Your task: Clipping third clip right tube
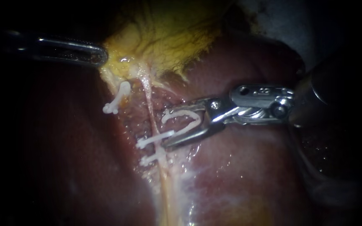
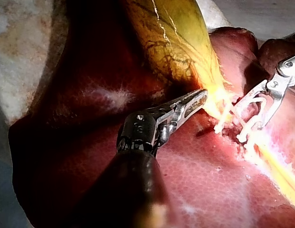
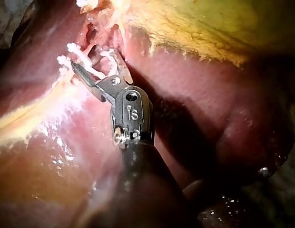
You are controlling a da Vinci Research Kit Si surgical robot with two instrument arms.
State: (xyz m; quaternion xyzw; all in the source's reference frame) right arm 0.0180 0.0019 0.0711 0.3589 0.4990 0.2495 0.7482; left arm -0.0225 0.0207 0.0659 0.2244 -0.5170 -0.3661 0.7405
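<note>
The pale right tube (image 1: 148, 100) runs down from the yellow gallbladder (image 1: 168, 37) over the liver (image 1: 248, 167). Two white clips (image 1: 153, 140) (image 1: 152, 159) sit across it, one below the other. My right instrument (image 1: 167, 127) comes in from the right, its jaws spread wide and holding an open white clip (image 1: 183, 119) just right of the tube, above those two; the tube does not lie inside it. The same clip (image 3: 97, 64) shows in the right wrist view. My left instrument (image 1: 99, 55) is shut on the gallbladder's lower edge (image 2: 207, 95).
Another white clip (image 1: 116, 102) sits on the short left stump below the left instrument's tip. Dark red liver surrounds the dissected bed. The right instrument's shaft (image 1: 315, 96) crosses the upper right.
</note>
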